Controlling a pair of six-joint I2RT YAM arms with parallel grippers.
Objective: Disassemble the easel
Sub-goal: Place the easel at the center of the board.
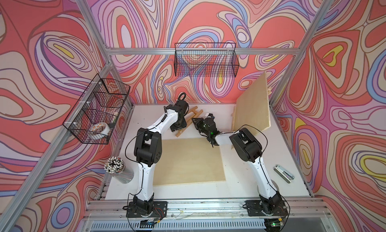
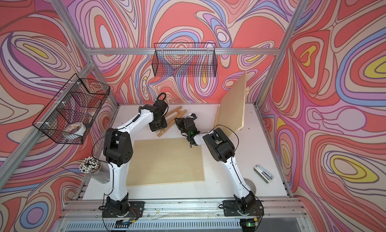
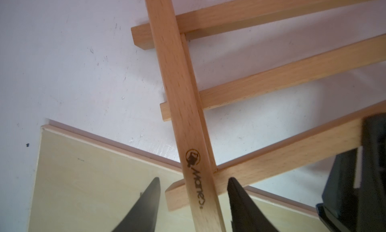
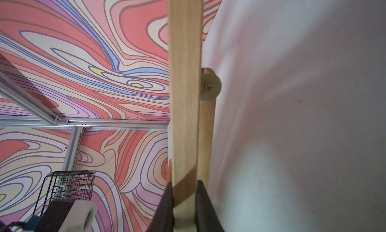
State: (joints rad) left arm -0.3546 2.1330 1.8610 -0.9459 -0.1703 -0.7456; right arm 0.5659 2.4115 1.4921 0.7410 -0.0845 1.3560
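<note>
I log the left gripper spread astride a slat of the easel, right gripper pinching its leg, lower centre.

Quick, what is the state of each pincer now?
Left pincer: open, astride the logo bar, not gripping.
Right pincer: closed, holding a wooden slat.

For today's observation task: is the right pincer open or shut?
Shut: the right pincer clamps an easel slat from both sides.

The only legible marking is burnt into the easel slat: a round emblem above a script word reading roughly "Mone", its ending unclear.
</note>
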